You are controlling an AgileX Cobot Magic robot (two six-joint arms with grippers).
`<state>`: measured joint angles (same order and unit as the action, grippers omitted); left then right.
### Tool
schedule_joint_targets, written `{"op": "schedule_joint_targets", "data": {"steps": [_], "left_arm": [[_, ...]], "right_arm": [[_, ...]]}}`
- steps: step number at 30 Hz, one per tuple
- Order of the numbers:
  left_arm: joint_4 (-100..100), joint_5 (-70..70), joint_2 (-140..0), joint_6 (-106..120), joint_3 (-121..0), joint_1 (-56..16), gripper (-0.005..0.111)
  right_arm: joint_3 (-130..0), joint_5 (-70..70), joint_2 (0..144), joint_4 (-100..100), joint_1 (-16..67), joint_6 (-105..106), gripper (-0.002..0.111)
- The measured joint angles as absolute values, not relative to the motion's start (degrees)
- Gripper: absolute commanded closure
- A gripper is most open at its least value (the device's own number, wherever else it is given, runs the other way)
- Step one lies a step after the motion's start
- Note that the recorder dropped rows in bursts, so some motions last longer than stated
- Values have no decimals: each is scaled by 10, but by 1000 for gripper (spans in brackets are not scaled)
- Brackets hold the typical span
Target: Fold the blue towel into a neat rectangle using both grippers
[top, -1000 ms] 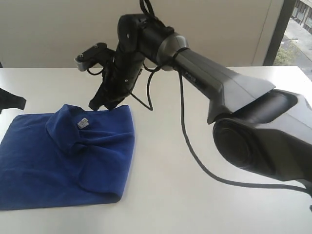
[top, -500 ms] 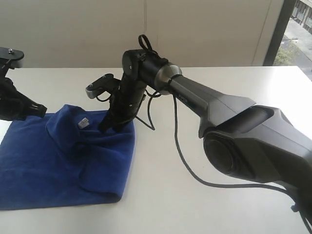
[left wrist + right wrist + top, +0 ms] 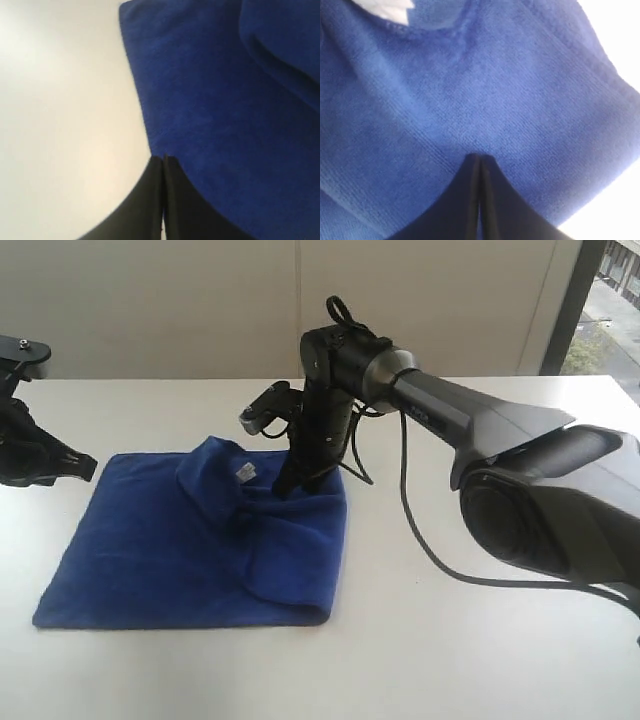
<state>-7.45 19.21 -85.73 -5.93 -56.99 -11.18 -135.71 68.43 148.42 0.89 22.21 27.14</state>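
At far left, the left gripper [image 3: 88, 468], fingers pressed together with nothing visible between them, tip just beside the far-left edge of the blue towel [image 3: 170, 560]. Left of centre on the white table [image 3: 450, 640], the towel itself: mostly flat, but bunched into a raised hump along its far edge, white tag [image 3: 244, 472] face-up on that hump, and doubled over in a loose flap along its right side. Just right of the tag, the right gripper [image 3: 286, 486], pointing down onto the rumpled cloth, fingers likewise closed tip to tip. Impossible to tell from the right wrist view whether any cloth is pinched. Judged to be early in the fold: no neat rectangle, edges unaligned. Calls next for keeping the right gripper shut and dragging the towel further to the right before folding it over.
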Motion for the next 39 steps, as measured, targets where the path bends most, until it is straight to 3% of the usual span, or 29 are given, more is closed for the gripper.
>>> {"op": "schedule_joint_targets", "data": {"steps": [10, 16, 23, 32, 39], "left_arm": [[-74, 183, -857, -57, -570, -112, 107], [-74, 178, -857, -57, -570, -112, 107], [-70, 195, -857, -54, -570, -113, 107], [49, 258, -857, 84, -570, -165, 107], [92, 262, -857, 125, -570, -206, 107]], "right_arm": [[-1164, 683, 1387, -52, 168, 282, 108], [-1119, 667, 1327, -71, 147, 297, 108], [-1104, 685, 1227, 33, 179, 310, 108], [-867, 607, 1204, 55, 221, 310, 108], [-770, 521, 1185, 39, 227, 303, 108]]}}
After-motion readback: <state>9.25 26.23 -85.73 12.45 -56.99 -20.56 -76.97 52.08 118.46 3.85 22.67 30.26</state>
